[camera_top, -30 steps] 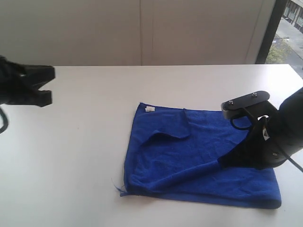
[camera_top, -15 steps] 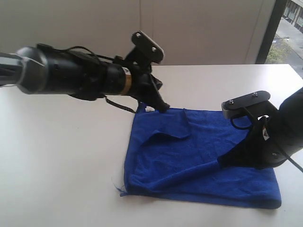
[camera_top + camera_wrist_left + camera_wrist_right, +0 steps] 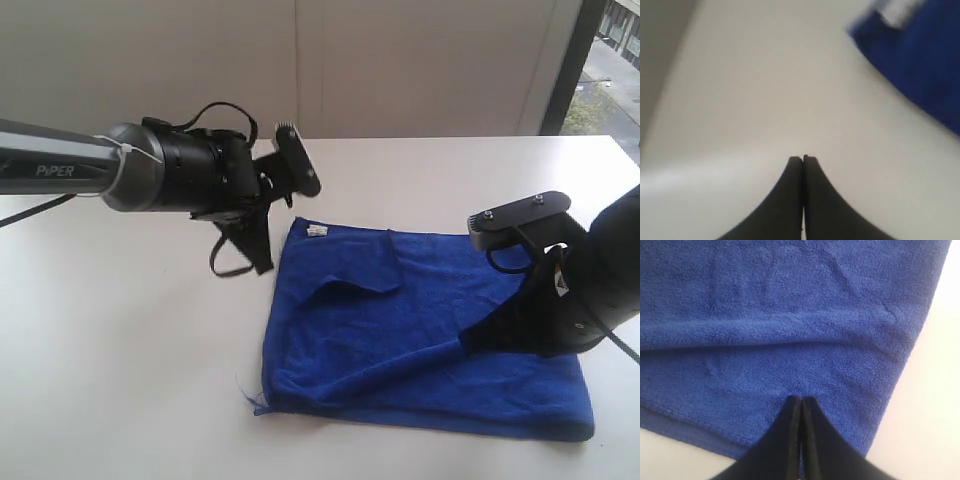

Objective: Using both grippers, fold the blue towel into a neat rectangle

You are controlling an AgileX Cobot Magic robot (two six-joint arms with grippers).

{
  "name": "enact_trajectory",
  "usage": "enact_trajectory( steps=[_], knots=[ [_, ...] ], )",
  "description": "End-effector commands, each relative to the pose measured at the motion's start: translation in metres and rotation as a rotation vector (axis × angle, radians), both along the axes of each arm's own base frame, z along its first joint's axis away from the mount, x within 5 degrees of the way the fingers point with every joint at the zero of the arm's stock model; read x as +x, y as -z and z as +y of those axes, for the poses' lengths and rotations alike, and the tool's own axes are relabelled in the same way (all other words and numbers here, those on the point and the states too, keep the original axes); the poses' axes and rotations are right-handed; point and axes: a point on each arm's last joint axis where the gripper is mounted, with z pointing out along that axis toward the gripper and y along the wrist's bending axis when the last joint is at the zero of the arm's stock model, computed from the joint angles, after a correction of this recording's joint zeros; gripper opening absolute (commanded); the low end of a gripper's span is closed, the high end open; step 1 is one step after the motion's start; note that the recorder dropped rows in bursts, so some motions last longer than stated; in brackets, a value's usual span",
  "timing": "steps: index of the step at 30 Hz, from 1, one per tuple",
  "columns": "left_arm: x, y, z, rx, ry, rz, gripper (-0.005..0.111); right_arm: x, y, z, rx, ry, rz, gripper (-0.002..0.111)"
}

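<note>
While both pairs of jaws stand pressed together, my left gripper [image 3: 802,160] hangs over the table [image 3: 150,350] just left of the blue towel [image 3: 400,330], nearest its far-left corner; my right gripper [image 3: 801,400] hovers over its right half. Its long axis seems to run left-right.

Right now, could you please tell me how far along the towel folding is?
Done: the blue towel looks folded once, but a flap near the white tag is rumpled. In hand: the right pincer, shut, tip above the cloth; the left pincer, shut and empty, over bare table beside that tag. Left: flattening the flap and squaring the edges.
</note>
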Motion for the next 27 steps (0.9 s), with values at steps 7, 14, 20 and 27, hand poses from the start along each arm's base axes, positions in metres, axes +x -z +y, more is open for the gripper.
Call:
enact_trajectory(
  steps=[7, 14, 20, 27],
  knots=[
    [-0.034, -0.031, -0.062, -0.342, 0.245, 0.336, 0.000, -0.001, 0.000, -0.002, -0.008, 0.003, 0.000, 0.000],
    [-0.052, -0.020, -0.092, -0.246, 0.474, 0.267, 0.043, 0.000, 0.000, -0.002, -0.002, 0.002, -0.009, 0.000],
    [-0.050, 0.002, -0.095, -0.213, 0.475, 0.305, 0.061, 0.000, 0.000, -0.002, -0.001, 0.003, -0.009, 0.000],
    [-0.041, 0.012, -0.096, -0.150, 0.517, 0.221, 0.056, 0.001, -0.001, -0.001, 0.005, -0.001, -0.022, 0.000]
  ],
)
